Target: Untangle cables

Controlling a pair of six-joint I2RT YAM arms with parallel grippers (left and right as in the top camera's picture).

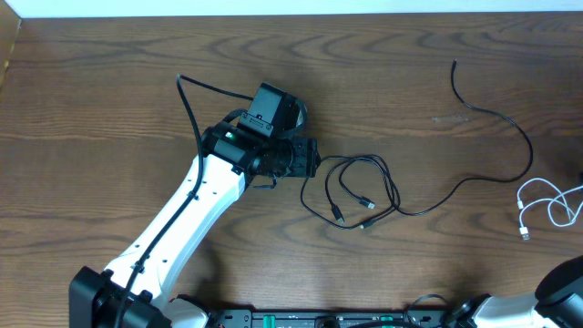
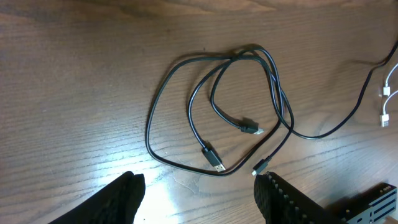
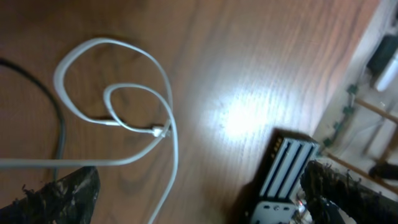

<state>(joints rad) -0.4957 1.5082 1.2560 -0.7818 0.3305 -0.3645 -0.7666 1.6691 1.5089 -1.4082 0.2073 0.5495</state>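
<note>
The left gripper [image 2: 199,182] is hovering partly open and empty at the bottom of its wrist view. The black cables [image 2: 249,127] are lying looped over one another on the table [image 1: 109,109] just above it, mid-frame. The right gripper [image 3: 199,180] is hanging open and empty too, with the white cable [image 3: 160,130] curling in the upper left of its frame, one strand passing close above the finger at lower left.

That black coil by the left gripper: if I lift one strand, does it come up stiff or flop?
Likely floppy: the black cables lie in loose flat curves, so a lifted strand should sag. Strands cross at the loops' top, so the rest may drag along. Thin, probably light; a push would likely just slide them.
</note>
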